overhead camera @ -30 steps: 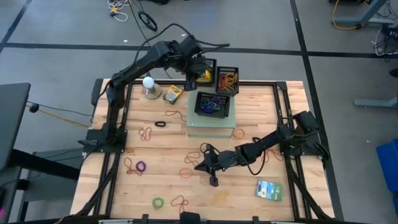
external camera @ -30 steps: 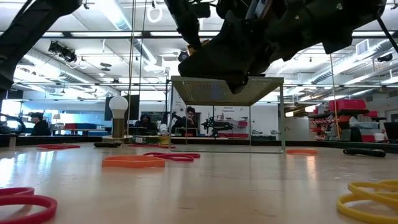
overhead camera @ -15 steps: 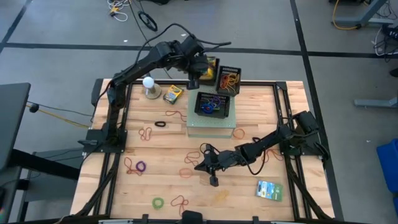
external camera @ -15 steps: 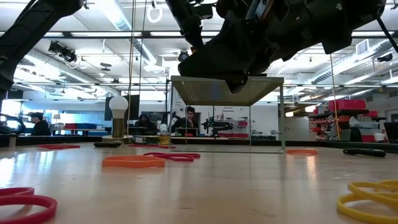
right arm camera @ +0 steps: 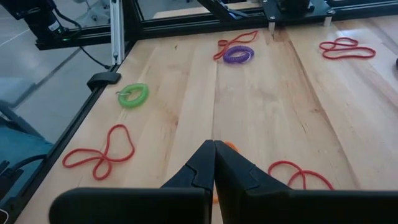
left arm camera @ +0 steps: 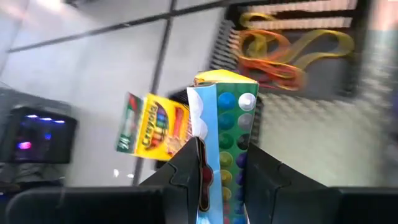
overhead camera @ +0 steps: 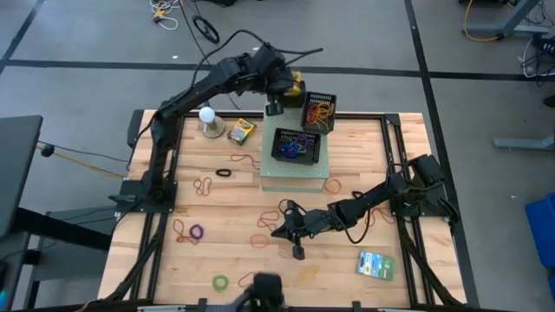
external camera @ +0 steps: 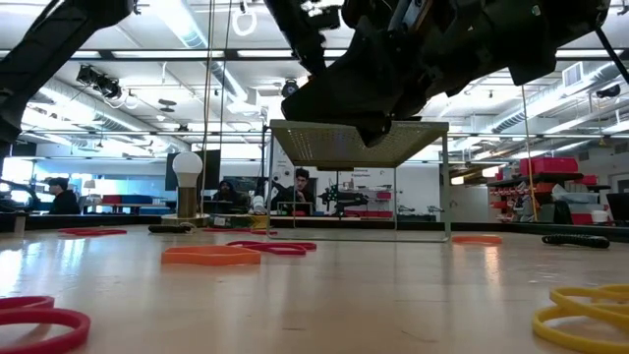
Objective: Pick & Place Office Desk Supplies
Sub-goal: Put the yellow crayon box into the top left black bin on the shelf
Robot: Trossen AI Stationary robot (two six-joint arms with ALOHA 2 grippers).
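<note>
A: What do the left gripper [left arm camera: 221, 177] fingers hold?

B: They are clamped on a flat green-blue-white packet [left arm camera: 227, 124], standing on edge between them, its long axis running straight out from the fingertips.

A: And what lies beyond?

B: Just past the packet's far end, a yellow crayon box [left arm camera: 152, 129] sits in the black bin [overhead camera: 290, 94] under the fingers. Beside that, farther out, a second bin [overhead camera: 317, 111] holds orange and yellow rubber bands [left arm camera: 283, 48]; a third bin [overhead camera: 296, 146], on the raised platform, holds blue and purple ones. The release probably belongs over the crayon bin.

A: The right gripper [right arm camera: 213, 163]?

B: Fingers together, empty, low over the bench [right arm camera: 286, 112] mid-table. Red, green and purple bands lie out ahead of them; another packet [overhead camera: 375, 264] lies nearer this arm than the left.
</note>
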